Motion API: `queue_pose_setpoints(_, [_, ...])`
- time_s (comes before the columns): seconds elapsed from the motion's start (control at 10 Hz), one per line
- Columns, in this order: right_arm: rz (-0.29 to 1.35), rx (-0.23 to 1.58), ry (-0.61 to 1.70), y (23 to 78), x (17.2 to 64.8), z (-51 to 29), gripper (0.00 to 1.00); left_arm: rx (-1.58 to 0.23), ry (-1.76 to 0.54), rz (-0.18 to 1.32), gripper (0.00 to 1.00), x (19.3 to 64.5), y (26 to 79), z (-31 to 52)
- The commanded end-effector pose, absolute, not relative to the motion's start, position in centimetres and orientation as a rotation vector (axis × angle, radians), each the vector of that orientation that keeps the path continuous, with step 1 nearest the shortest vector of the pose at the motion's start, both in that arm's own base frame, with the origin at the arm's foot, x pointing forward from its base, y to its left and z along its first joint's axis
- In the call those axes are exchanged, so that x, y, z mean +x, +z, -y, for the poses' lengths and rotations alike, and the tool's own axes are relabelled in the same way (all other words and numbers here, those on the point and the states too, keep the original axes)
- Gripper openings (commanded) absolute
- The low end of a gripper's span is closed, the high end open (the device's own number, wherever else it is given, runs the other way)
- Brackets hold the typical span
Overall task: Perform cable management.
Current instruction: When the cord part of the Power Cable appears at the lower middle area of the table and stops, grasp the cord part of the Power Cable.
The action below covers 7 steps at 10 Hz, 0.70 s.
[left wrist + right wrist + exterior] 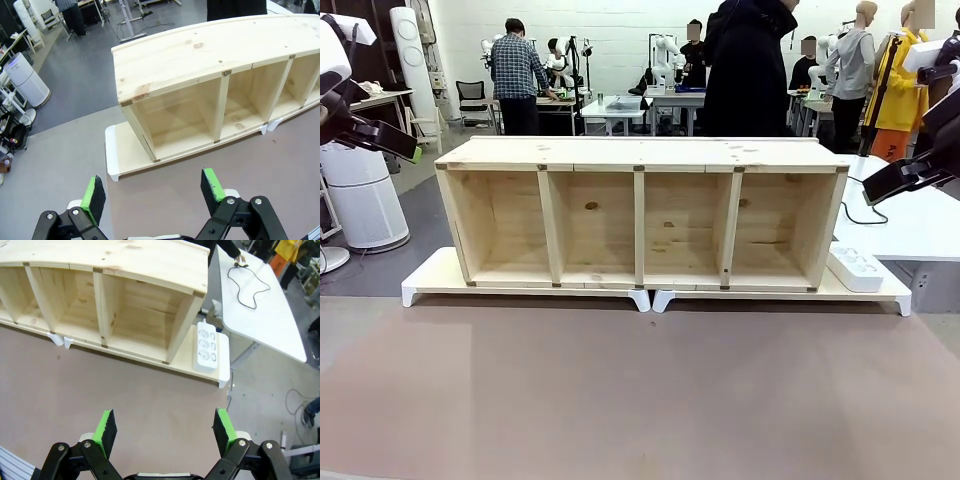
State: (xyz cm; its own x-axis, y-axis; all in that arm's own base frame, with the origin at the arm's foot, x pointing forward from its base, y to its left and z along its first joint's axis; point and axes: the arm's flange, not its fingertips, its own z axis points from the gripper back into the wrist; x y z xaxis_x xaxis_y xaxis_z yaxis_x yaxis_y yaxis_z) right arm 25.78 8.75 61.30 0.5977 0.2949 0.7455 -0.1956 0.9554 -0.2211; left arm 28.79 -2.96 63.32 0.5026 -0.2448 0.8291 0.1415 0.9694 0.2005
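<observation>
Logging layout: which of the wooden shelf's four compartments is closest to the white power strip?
The far-right compartment of the pale wooden shelf unit; the white rectangular power strip lies just outside its end wall.

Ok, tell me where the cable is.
Right wrist view: the cable lies looped on the white side table, past the wooden shelf and the power strip, on the robot's right.

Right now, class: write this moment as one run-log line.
left gripper open | right gripper open | cable loose on side table, apart from grippers | strip beside shelf
</observation>
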Motion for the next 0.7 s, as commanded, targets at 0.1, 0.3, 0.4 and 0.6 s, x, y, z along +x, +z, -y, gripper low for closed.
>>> queue_pose_setpoints(0.1, [0.887,-0.122,0.283,61.21,26.04,-8.74,1.00,0.112,-0.233,1.028,1.00,29.03,63.33,2.95])
queue_pose_setpoints(0.3, [0.887,-0.122,0.283,61.21,26.04,-8.74,1.00,0.112,-0.233,1.028,1.00,29.03,63.33,2.95])
queue_pose_setpoints(0.4, [0.887,-0.122,0.283,61.21,26.04,-8.74,1.00,0.112,-0.233,1.028,1.00,29.03,63.33,2.95])
queue_pose_setpoints(0.6, [0.887,-0.122,0.283,61.21,26.04,-8.74,1.00,0.112,-0.233,1.028,1.00,29.03,63.33,2.95])
